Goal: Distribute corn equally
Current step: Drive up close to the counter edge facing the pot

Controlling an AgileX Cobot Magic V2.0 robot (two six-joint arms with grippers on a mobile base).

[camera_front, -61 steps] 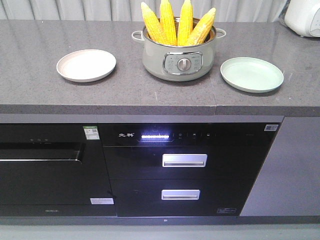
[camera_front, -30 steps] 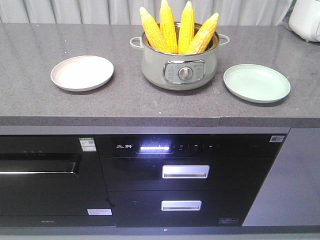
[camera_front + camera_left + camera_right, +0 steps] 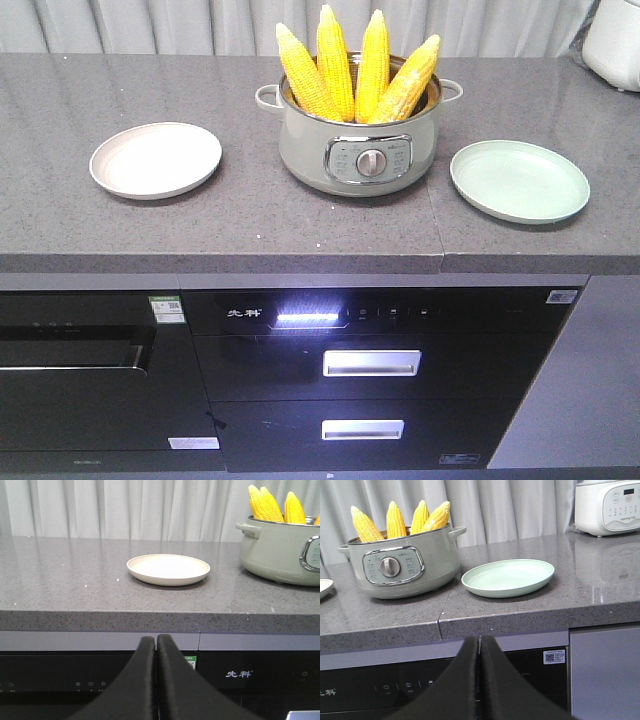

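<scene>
- Four corn cobs (image 3: 352,65) stand tips-up in the pot (image 3: 300,150), far centre. They look stiff and probably slick, so I'd grip mid-cob.
- My left pincer (image 3: 156,642) and right pincer (image 3: 479,642) are both clenched and empty.

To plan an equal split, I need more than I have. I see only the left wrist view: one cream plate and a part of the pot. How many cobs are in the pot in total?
Observer: Four cobs stand in the pot, tips up, leaning apart like a fan.
Operator: Thank you. Is there a second plate somewhere?
Observer: Yes, a green plate lies to the right of the pot, with nothing on it.
Operator: And the right arm, is it holding anything?
Observer: No. The right gripper has its fingers pressed together, with nothing between them.
</scene>
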